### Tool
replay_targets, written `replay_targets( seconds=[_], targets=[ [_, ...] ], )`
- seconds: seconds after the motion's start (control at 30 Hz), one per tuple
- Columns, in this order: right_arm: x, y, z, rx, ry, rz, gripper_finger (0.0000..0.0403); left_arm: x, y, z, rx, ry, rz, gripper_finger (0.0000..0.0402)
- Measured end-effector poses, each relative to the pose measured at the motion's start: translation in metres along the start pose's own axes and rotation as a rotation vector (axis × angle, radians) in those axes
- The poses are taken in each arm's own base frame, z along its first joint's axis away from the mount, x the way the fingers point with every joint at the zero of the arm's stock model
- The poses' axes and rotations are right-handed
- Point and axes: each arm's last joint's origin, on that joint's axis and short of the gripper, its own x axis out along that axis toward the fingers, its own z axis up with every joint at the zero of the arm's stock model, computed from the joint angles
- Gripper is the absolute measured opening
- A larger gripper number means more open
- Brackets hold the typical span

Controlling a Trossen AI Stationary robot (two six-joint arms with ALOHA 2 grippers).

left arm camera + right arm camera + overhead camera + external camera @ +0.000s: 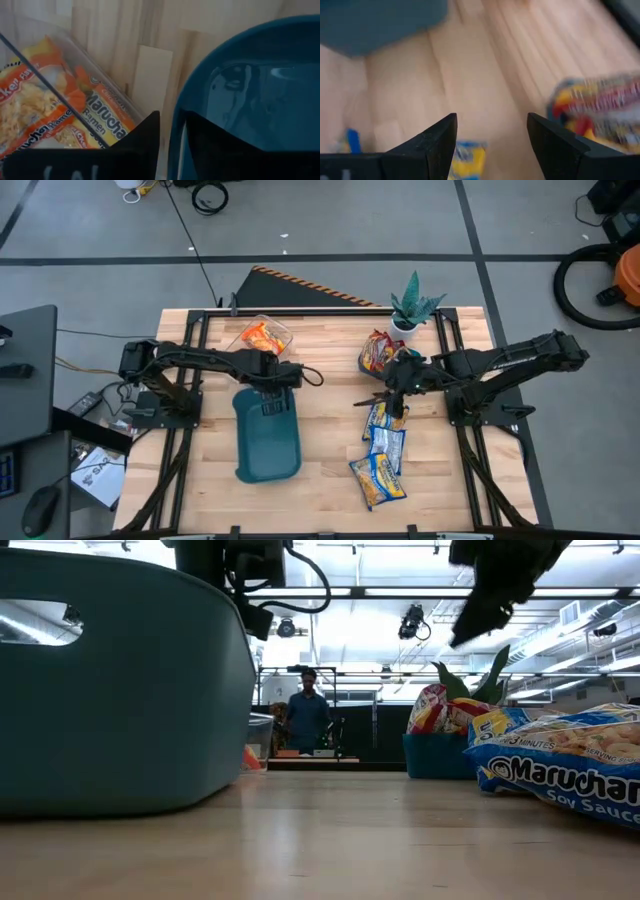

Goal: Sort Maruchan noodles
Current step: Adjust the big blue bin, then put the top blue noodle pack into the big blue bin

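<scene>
A big empty teal tray [268, 438] lies at the table's middle left, and my left gripper [276, 376] is part open around its far rim. Behind it a clear tub [264, 337] holds orange Maruchan packets [55, 107]. Three blue-and-yellow packets [385, 448] lie flat in a row at the middle right; the nearest one [575, 768] fills the low view's right. My right gripper [492, 145] is open and hovers above the farthest blue packet [383, 416], touching nothing. Red packets [378, 352] stand in a small teal tray [436, 755] behind it. My left gripper has the rim of the big teal tray's far short wall [176, 131] between its fingers, not gripped yet. One finger [142, 137] is outside the wall and the other [215, 142] is inside the tray. The fingers come from above. The tray's bottom [120, 808] rests on the table.
A potted plant [413, 305] stands at the far right edge, just behind the red packets. Bare wood lies between the big tray and the blue packets. A person [306, 718] stands far off in the room beyond the table.
</scene>
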Motion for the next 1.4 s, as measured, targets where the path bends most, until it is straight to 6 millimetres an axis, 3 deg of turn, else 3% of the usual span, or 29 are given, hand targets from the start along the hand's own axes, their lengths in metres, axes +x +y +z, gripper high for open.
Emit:
replay_targets(
  seconds=[0.17,0.33,0.63,0.83,1.17,1.4],
  targets=[
    [0.019,0.003,-0.006,-0.002,0.23,-0.004,0.0246,-0.002,0.0,0.001,0.028,0.004,-0.002,0.0141],
    [0.04,0.004,-0.015,-0.012,0.467,-0.018,0.0245,-0.019,0.003,0.005,0.051,0.01,-0.001,0.0186],
    [0.059,0.0,-0.015,-0.003,0.608,-0.039,0.022,-0.054,0.008,0.005,0.154,-0.037,-0.019,0.0202],
    [0.066,0.001,-0.018,-0.014,0.64,-0.016,0.0158,-0.069,0.016,-0.032,0.161,-0.215,-0.005,0.0182],
    [0.077,0.004,-0.021,-0.026,0.667,-0.003,0.0019,-0.098,0.028,-0.097,-0.068,-0.498,-0.061,0.0172],
    [0.073,0.004,-0.004,-0.016,0.618,0.031,0.0007,-0.105,0.029,-0.131,-0.126,-0.667,-0.119,0.0172]
  ],
)
